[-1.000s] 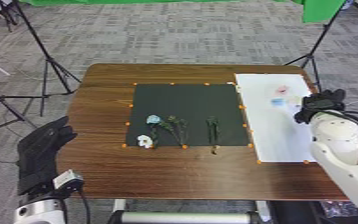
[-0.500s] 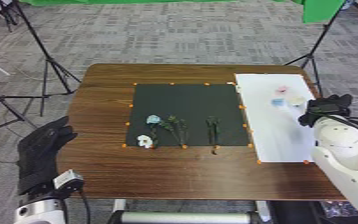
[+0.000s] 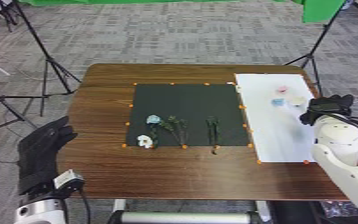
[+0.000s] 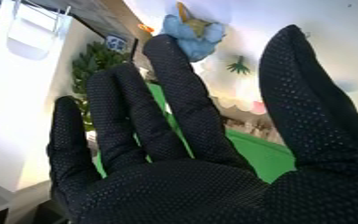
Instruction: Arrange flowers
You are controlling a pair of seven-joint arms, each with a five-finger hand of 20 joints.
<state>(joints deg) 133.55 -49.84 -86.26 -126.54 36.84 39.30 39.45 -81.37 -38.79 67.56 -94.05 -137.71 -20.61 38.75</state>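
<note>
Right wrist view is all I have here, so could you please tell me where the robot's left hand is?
Observer: The left hand is at the left edge of the table.
Operator: Thank you. Where does the white flower lie, please?
Observer: In the head view, the white flower lies at the near left corner of the dark mat, nearer the robot than the blue flower.
Operator: And what is to the right of the mat?
Observer: A white sheet, with small pink, blue and pale pieces toward its far end.
</note>
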